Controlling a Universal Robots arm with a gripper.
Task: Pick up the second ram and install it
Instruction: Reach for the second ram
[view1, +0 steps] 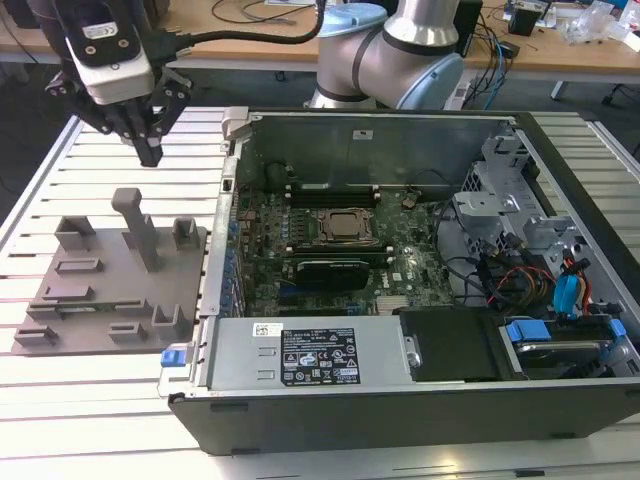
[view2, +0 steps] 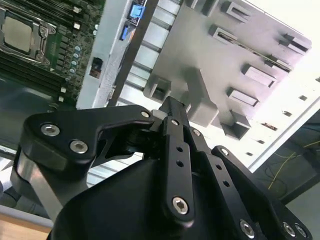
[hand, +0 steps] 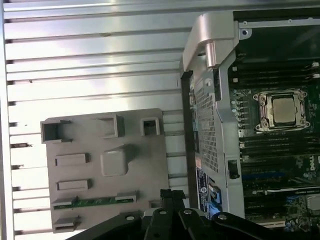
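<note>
The second ram (hand: 95, 201) is a thin green stick standing on its long edge in two holders on the grey fixture plate (hand: 85, 145), along the plate's edge nearest the exterior view's camera. My gripper (view1: 148, 152) hangs high above the plate, near its side towards the case, at the exterior view's left. Its black fingers (view2: 172, 112) meet at the tips with nothing between them, so it is shut and empty. In the first wrist view the gripper (hand: 169, 194) sits close beside the ram's end, well above it. The motherboard's black memory slots (view1: 330, 190) flank the CPU socket (view1: 340, 225).
The open computer case (view1: 230, 200) stands to the exterior view's right of the plate, its metal side wall rising between them. A tall grey post (view1: 135, 225) and several small blocks stick up from the plate. The slatted aluminium table (view1: 120, 400) surrounds both. Cables and drive bays (view1: 540, 270) fill the case's right end.
</note>
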